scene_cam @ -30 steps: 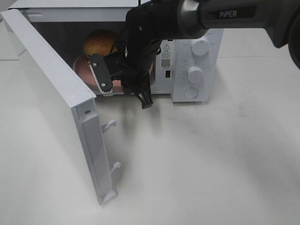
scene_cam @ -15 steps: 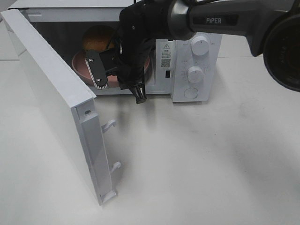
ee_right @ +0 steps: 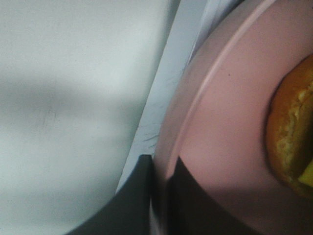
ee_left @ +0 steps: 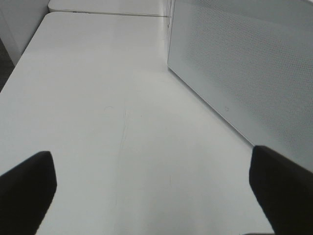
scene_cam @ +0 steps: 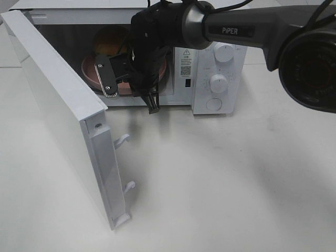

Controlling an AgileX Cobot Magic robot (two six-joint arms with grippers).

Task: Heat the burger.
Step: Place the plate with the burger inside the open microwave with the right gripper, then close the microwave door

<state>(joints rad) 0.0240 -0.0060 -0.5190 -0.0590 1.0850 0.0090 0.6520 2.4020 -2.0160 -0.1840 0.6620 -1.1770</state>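
The burger [scene_cam: 107, 41] is sitting on the pink plate [scene_cam: 89, 71] inside the microwave [scene_cam: 220, 58], toward the plate's far side and apart from the fingers. The right gripper [ee_right: 159, 196] is pinching the plate's front rim, fingers pressed together on it near the microwave's front sill. The right arm's wrist is hiding part of the burger from the high camera. The door [scene_cam: 58, 105] is standing wide open on the left. The left gripper [ee_left: 151, 183] is hovering with fingers spread wide over the table [ee_left: 122, 98], beside a white perforated panel [ee_left: 244, 73].
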